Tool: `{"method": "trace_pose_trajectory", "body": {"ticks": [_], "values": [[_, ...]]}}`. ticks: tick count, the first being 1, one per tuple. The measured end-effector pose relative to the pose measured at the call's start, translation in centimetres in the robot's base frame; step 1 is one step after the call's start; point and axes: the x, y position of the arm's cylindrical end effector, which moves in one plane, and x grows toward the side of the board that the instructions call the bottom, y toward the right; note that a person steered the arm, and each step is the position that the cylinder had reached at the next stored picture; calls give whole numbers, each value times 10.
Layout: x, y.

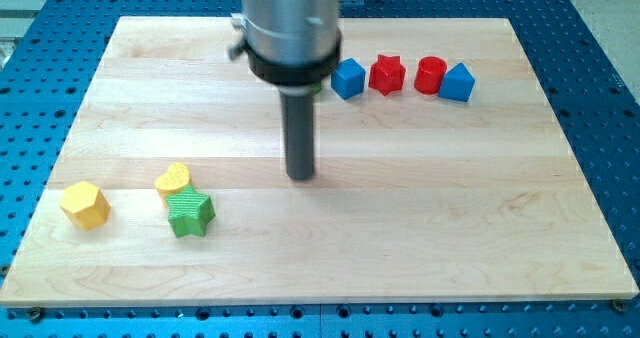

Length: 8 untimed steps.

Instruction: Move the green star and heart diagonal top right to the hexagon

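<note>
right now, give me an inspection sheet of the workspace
surface: pale wooden board, flat, on a blue perforated base
job's things: green star touching yellow heart above it; yellow hexagon apart, toward the view's left
clutter: blue block, red star, red cylinder, blue block in a row near the view's top
grippers: none; my tip sits to the view's right of the star, apart
cables: nothing seen
surroundings: grey floor seen beyond the base
</note>
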Motion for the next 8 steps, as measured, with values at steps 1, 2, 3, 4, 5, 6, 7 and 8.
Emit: {"method": "trace_pose_trajectory", "body": {"ticks": [1,2,3,4,5,6,7,8], "values": [[82,5],[109,-42],[85,-79],[46,-118],[48,-149],[60,-186],[38,-198],[5,-167]]}}
